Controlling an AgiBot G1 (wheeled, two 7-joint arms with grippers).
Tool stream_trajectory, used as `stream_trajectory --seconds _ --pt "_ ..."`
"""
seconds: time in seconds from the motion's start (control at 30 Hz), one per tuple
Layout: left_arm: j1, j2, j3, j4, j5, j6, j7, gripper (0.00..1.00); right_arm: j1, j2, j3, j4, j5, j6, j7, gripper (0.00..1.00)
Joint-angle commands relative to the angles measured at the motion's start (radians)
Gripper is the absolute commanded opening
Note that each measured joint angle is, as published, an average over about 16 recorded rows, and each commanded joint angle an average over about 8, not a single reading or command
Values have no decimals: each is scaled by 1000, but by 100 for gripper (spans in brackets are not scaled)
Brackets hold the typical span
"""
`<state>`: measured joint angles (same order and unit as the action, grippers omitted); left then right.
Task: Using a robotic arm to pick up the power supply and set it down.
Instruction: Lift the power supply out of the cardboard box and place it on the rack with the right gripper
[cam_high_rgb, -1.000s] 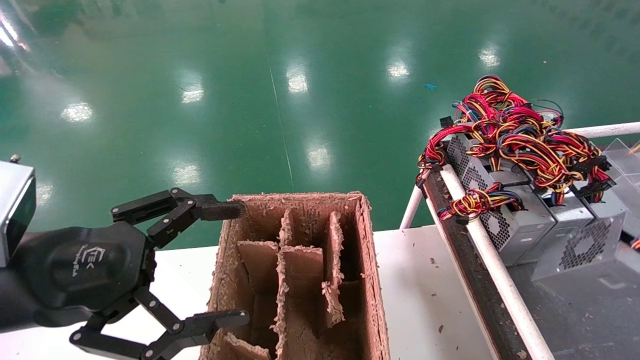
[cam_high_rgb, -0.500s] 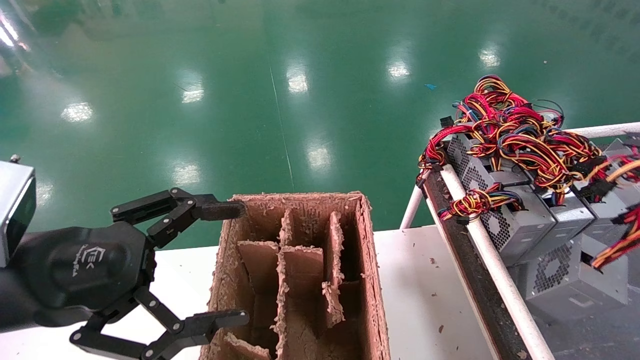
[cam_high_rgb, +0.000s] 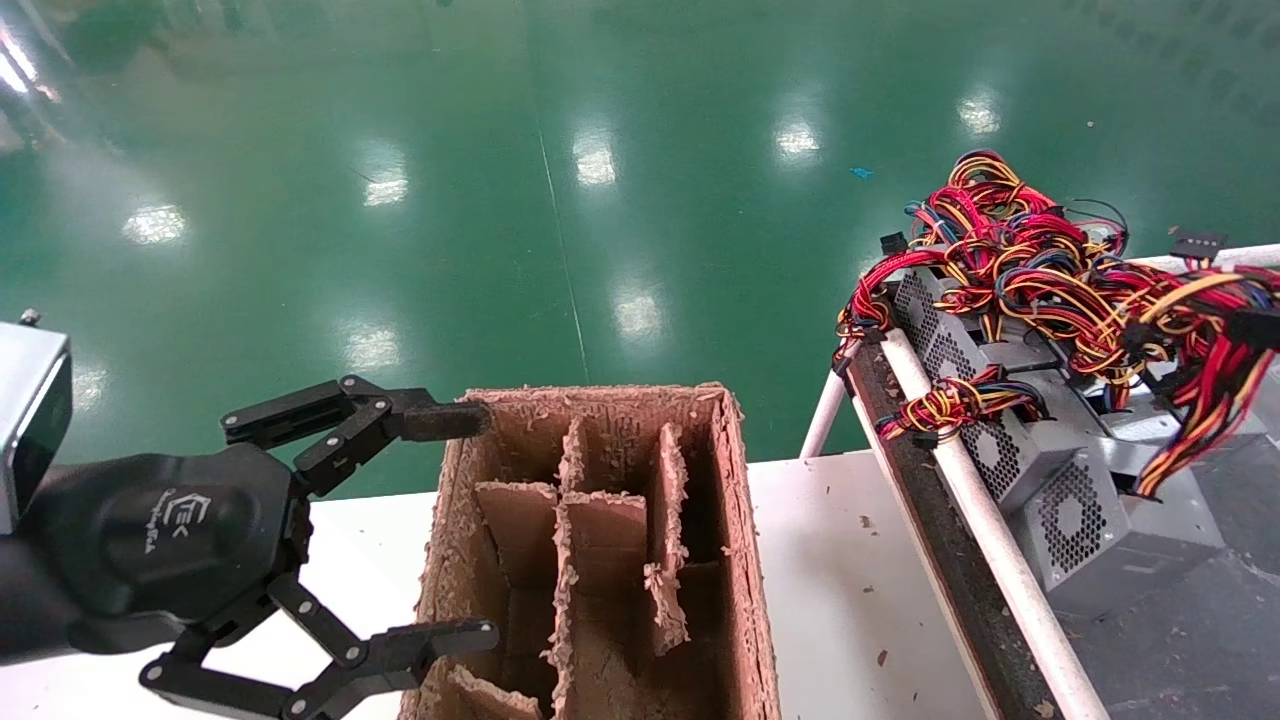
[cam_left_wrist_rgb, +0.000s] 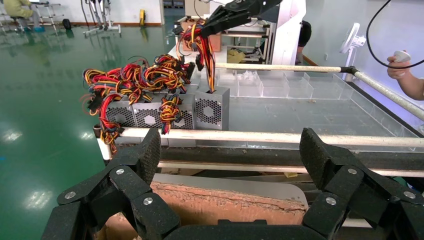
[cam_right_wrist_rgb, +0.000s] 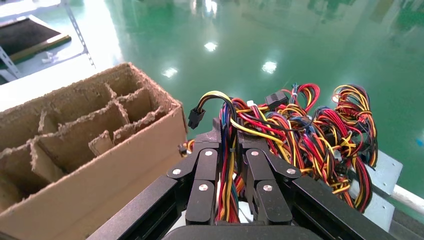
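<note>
Left gripper (cam_high_rgb: 445, 530) is parked nearest the body, jaws wide apart, straddling the left side wall of the cardboard box (cam_high_rgb: 740, 560) on the white table (cam_high_rgb: 850, 580). It's holding nothing and looks idle.

The box's divider slots are showing only ragged cardboard, no unit inside.

Right gripper (cam_right_wrist_rgb: 227, 170) is doing the work: in the right wrist view its fingers (cam_right_wrist_rgb: 202, 175) are pinched together on the wire bundle (cam_right_wrist_rgb: 229, 150). In the left wrist view the same gripper (cam_left_wrist_rgb: 220, 20) is sitting above the rack (cam_high_rgb: 960, 500) with wires hanging from it.

Power supply (cam_high_rgb: 1100, 520) is sitting tilted, vent face (cam_high_rgb: 1065, 515) toward the rail, at the near end of the row of other units (cam_left_wrist_rgb: 150, 112) on the rack, well right of the box. Cannot tell whether its base is clear of the shelf.

My read: the grasp is done, by the cable rather than the case, and the set-down is nearly finished. The last of the lowering and the release are still left. Hanging from wires, it could still swing a bit.
</note>
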<state>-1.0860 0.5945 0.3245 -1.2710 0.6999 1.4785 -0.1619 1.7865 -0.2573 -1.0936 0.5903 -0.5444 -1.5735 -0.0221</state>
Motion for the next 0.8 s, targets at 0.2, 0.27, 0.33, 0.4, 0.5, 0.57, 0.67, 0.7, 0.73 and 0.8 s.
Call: stream_trajectory --seconds 0.2,0.27,0.33,0.4,0.5,0.57,0.67,0.7,0.73,0.8 --pt "0 0 0 0 0 0 0 100 11 -38 -11 -25 -1 -2 -3 0" --pt "0 0 0 0 0 0 0 100 13 -44 -15 -31 -1 -2 -3 6" --pt "0 0 0 0 0 0 0 100 14 -49 -18 -39 0 -1 -1 31" --pt "0 0 0 0 0 0 0 100 13 -52 -22 -47 2 0 1 56" --pt "0 0 0 0 0 0 0 100 9 -55 -28 -58 5 0 4 93" --pt "0 0 0 0 0 0 0 100 6 -55 -32 -63 7 0 4 100" --pt "0 0 1 0 0 0 0 100 3 -55 -38 -64 9 -2 3 100" --pt "0 0 1 0 0 0 0 100 2 -54 -41 -63 10 -2 3 100" --pt "0 0 1 0 0 0 0 100 1 -53 -43 -62 10 -2 4 100" --pt "0 0 1 0 0 0 0 100 -1 -51 -47 -60 12 -3 5 100"
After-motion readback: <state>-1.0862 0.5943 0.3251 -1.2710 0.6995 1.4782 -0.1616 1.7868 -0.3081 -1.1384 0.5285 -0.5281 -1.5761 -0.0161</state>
